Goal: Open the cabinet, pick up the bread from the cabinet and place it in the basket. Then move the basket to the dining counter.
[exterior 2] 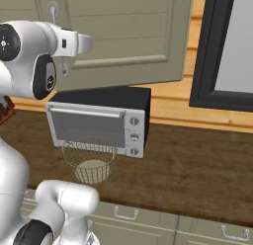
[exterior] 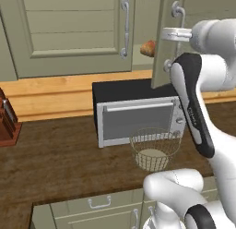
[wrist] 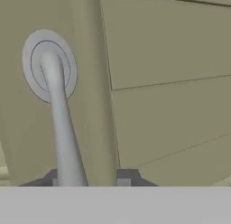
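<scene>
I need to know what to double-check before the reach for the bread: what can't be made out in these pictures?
- Bread: left base view, partly hidden by the open cabinet door; its full shape is unclear.
- Gripper: hand view, jaws cut off at the bottom; the handle runs between them, contact unclear.
- Cabinet interior: right base view, screened by the open door.
- Basket: gap to the arm unclear in the left base view.

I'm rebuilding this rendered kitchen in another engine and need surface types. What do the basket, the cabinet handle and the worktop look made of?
The round tan mesh basket looks like thin wire, see-through, with a pale solid base. The long silver bar handle on the sage-green cabinet door looks like brushed metal, smooth with a soft sheen. The dark brown worktop looks like wood, by its grain streaks, though it could be laminate.
</scene>
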